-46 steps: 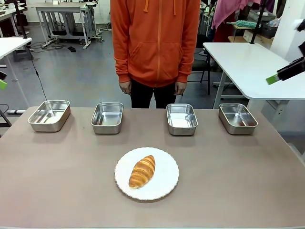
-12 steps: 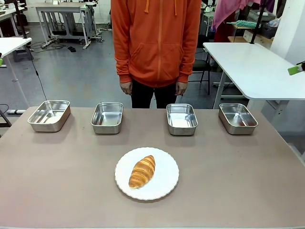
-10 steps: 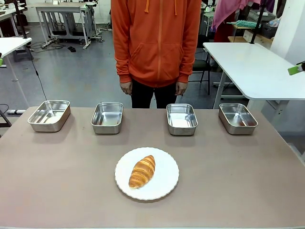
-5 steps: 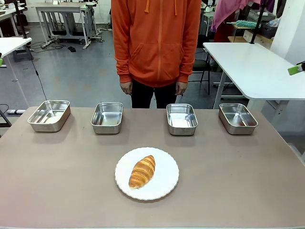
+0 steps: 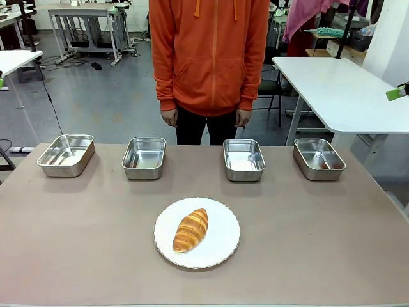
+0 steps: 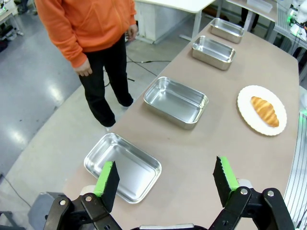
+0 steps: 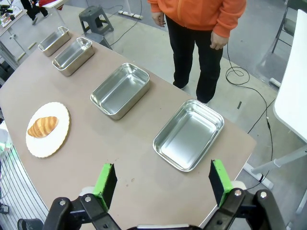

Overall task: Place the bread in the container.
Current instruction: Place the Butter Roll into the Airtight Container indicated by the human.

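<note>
Finds the croissant (image 5: 191, 229) on a white plate (image 5: 223, 235) by the table's (image 5: 77, 243) near edge, long axis near-left to far-right. Holds left gripper (image 6: 165, 165) and right gripper (image 7: 162, 167) spread, empty, above opposite far corners, seemingly equally distant.

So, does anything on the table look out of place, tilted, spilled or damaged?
Nothing stands out. The croissant lies whole on the white plate. The four steel pans stand upright and empty in a row along the far side of the table. The left gripper and right gripper hover with fingers open, holding nothing.
</note>
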